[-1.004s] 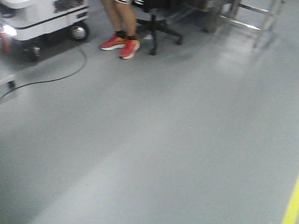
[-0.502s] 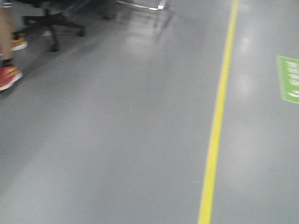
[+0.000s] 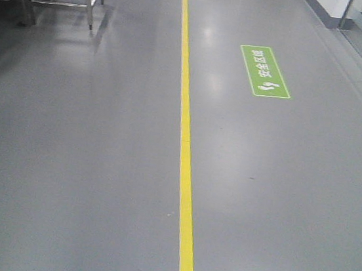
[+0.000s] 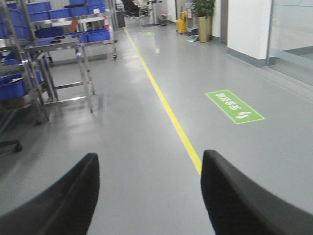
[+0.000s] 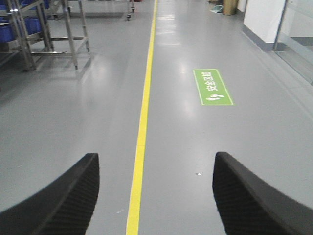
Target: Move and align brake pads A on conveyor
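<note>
Nearest the left wrist camera, the two black, textured fingers (image 4: 58,205) of the left gripper (image 4: 149,196) are seen spread wide apart. Nothing is held between them, and only the smooth grey floor (image 4: 137,161) is seen in the gap. The right gripper (image 5: 154,196) is shown likewise: its two black fingers (image 5: 254,200) are parted and empty.

One straight yellow painted line (image 3: 185,129) is run along the floor away from the robot, and in the right wrist view it is seen through the gap between the right fingers. To its right, one green rectangular floor sign with white characters and footprints (image 3: 264,71) is laid flat, well apart from the line.

Further off on the left, stainless steel racks (image 4: 63,68) are stood on the floor, at least two being made out. They are loaded with blue plastic crates (image 4: 98,34) too crowded to be counted exactly. At the far end, one potted plant in a tall brown pot (image 4: 203,19) is placed near a white wall (image 4: 249,24).

Where the brake pads and the conveyor lie cannot be told from these views.
</note>
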Robot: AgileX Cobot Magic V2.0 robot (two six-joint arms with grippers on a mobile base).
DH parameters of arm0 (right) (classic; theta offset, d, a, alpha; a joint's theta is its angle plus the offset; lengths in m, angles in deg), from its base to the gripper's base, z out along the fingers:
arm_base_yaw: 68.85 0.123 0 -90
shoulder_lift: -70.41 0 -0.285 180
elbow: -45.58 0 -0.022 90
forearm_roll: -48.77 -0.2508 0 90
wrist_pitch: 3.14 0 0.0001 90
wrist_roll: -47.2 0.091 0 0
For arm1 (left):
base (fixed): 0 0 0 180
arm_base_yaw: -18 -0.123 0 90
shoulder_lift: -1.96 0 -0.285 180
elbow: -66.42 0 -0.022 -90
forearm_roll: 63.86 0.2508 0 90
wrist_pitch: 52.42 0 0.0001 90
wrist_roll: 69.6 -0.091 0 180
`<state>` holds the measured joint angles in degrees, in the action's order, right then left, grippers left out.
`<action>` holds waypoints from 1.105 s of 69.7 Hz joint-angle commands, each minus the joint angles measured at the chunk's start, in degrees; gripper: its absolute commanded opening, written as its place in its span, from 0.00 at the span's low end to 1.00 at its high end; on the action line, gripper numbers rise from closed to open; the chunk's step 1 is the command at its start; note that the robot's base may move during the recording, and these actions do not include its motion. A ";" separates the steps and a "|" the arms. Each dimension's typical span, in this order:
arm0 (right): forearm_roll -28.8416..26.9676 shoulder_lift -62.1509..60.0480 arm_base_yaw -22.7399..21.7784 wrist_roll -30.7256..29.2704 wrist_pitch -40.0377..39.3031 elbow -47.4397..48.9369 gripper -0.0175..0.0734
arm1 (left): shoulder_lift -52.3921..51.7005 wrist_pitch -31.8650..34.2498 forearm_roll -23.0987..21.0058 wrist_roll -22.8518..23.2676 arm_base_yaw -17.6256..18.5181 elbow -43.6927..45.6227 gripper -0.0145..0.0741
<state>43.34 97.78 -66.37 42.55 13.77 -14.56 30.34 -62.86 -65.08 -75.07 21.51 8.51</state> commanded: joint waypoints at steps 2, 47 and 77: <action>0.05 0.51 -0.05 -0.41 -3.85 1.62 0.71 | 0.66 4.44 -0.02 0.12 0.09 1.57 0.67; 0.05 0.51 -0.05 -0.41 -3.85 1.62 0.71 | 0.66 4.44 -0.02 0.12 0.09 1.57 0.67; 0.05 0.51 -0.05 -0.41 -3.85 1.62 0.71 | 0.66 4.44 -0.02 0.12 0.09 1.57 0.67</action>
<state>43.34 97.78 -66.37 42.55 13.92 -14.56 30.34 -62.86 -65.08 -75.07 21.51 8.51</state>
